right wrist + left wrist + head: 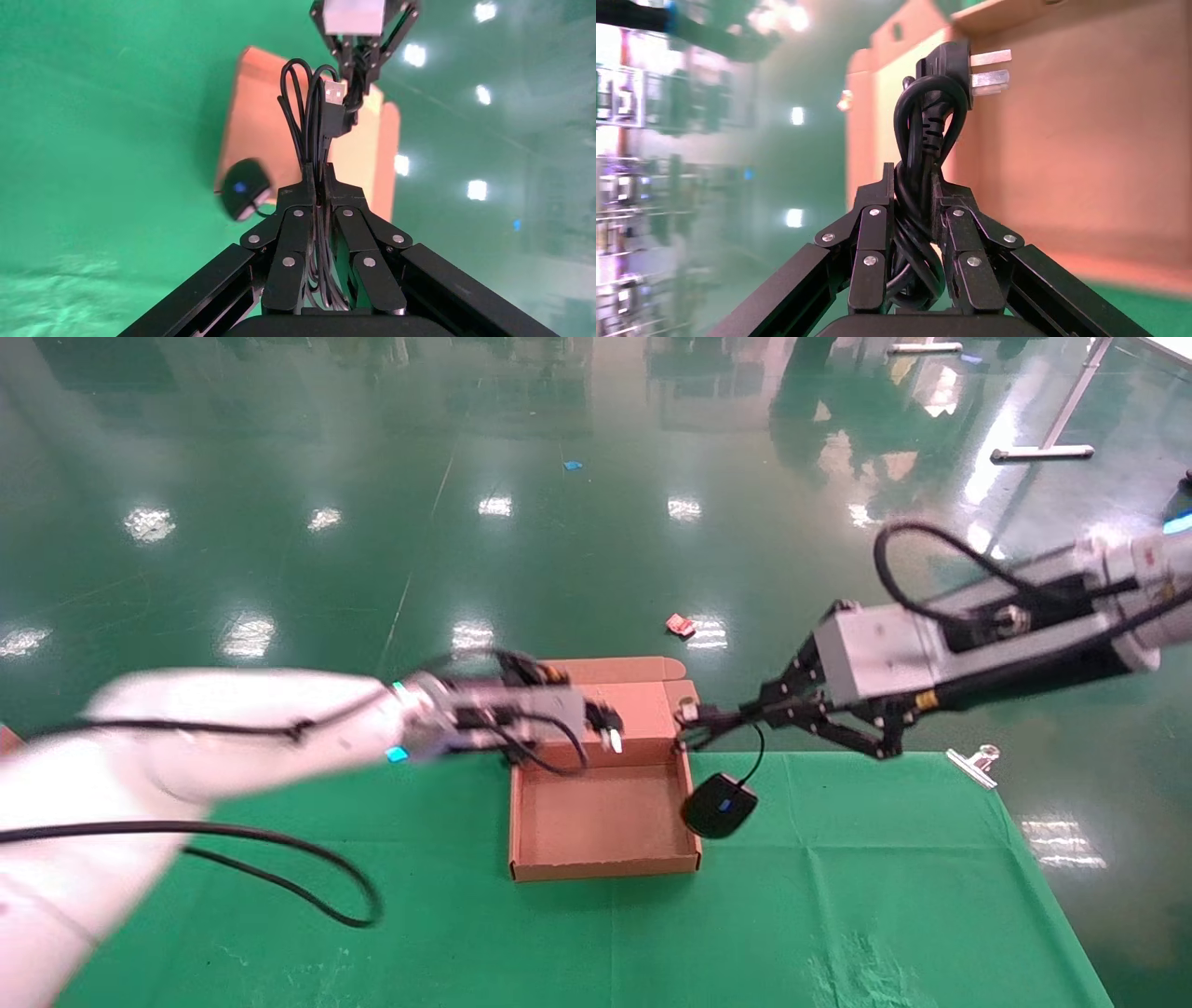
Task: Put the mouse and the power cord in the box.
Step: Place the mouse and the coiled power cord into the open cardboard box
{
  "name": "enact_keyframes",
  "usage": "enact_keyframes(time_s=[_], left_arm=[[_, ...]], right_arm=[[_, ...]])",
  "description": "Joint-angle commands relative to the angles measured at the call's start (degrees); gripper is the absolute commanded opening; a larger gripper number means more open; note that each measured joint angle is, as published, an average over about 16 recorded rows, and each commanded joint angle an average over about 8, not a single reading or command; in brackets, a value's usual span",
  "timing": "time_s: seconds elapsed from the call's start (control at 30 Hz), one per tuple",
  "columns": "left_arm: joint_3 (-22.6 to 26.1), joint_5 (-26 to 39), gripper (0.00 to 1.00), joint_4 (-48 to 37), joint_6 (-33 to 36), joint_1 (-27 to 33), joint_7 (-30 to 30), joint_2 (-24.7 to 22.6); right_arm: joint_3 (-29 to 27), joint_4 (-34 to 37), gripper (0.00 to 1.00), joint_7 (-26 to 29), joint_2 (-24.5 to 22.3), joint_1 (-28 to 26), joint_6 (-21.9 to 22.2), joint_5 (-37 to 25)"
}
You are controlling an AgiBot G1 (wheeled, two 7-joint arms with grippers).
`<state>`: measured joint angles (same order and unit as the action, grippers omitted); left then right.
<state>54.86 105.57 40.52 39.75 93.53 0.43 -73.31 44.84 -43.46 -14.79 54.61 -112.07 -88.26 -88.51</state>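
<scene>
The brown cardboard box (605,870) lies open on the green cloth, its lid flap (643,684) standing up at the far side. My left gripper (610,727) hovers over the box's far part, shut on the power cord (926,133); the plug's metal blades stick out past the fingertips. To the right of the box my right gripper (694,719) is shut on the bundled thin cable (309,105) of the mouse. The black mouse (719,805) hangs from that cable just outside the box's right wall. In the right wrist view the mouse (242,188) shows beside the box (260,119).
The green cloth (857,896) covers the table. A metal binder clip (973,764) lies at its far right corner. A black arm cable (307,887) loops over the cloth at left. A small red scrap (680,624) lies on the shiny floor beyond.
</scene>
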Motion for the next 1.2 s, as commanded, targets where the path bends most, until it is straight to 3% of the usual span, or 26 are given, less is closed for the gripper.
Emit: enact_keyframes(time_s=[0.03,0.17,0.43,0.97,1.2], left_arm=[[-0.5,-1.2,0.00,-5.1,-2.9,-1.4,2.0,-2.9],[-0.4,-5.5,0.00,-9.3,-6.5,-3.6,6.2,-4.8],[0.6,-15.9,0.97,-11.2,-8.5,-5.3,11.8,-5.0],[4.4,-27.9,1.00,-15.2,-7.6,-4.0,20.9,-5.0],[4.3,-32.5,1.00,-17.7,-6.7,-2.1,23.1,-3.6]], right_arm=[[0.1,-0.4,0.00,-0.1,-0.6,1.1,0.3,0.2],[0.7,0.8,0.00,-1.3,-0.7,2.7,1.0,-0.4],[1.5,5.6,0.00,-4.7,0.2,3.5,2.6,-1.9],[2.1,11.2,0.00,-7.1,4.3,2.3,2.3,-2.0],[2.3,12.3,0.00,-6.8,8.6,0.5,4.0,-2.6]])
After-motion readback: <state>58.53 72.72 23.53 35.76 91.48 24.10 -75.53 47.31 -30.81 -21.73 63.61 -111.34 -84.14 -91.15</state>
